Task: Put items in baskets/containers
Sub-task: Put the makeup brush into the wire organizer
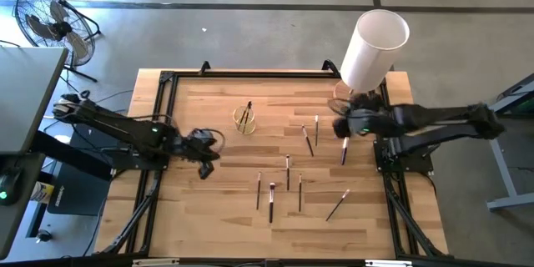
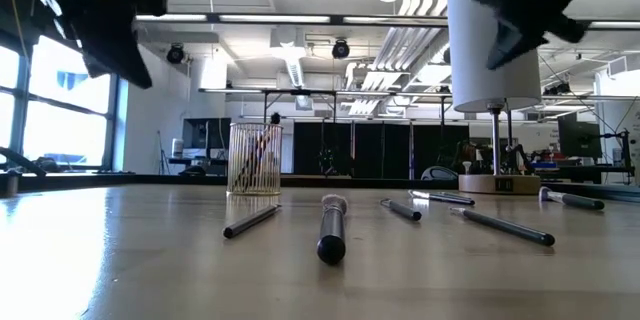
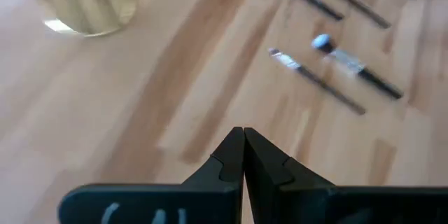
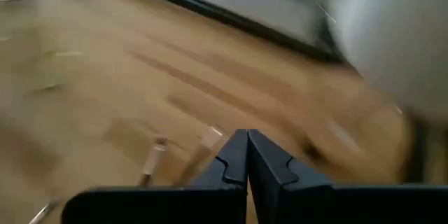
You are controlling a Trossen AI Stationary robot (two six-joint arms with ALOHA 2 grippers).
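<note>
Left hand: the left hand hovers over the counter with its fingers pressed together on nothing.
Right hand: the right hand hangs beside the tall white cylinder, fingers likewise pressed together and empty.
Cup: the small gold wire cup stands just ahead of the left hand, toward the counter's far side; a few brushes stand in it, though how many cannot be told.
Loose brushes: eight by count, all lying flat between the two hands, from the pair beside the right hand to the thin one nearest the left.
Tally: one cup, one white cylinder, two hands, one floor fan beyond the counter.
Step in hand: likely choosing the next brush, as neither hand carries one.
Doing it well: spread the fingers before coming down, straddle a single handle at mid-length clear of its neighbours, then lift it and tip it upright over the cup's rim.
</note>
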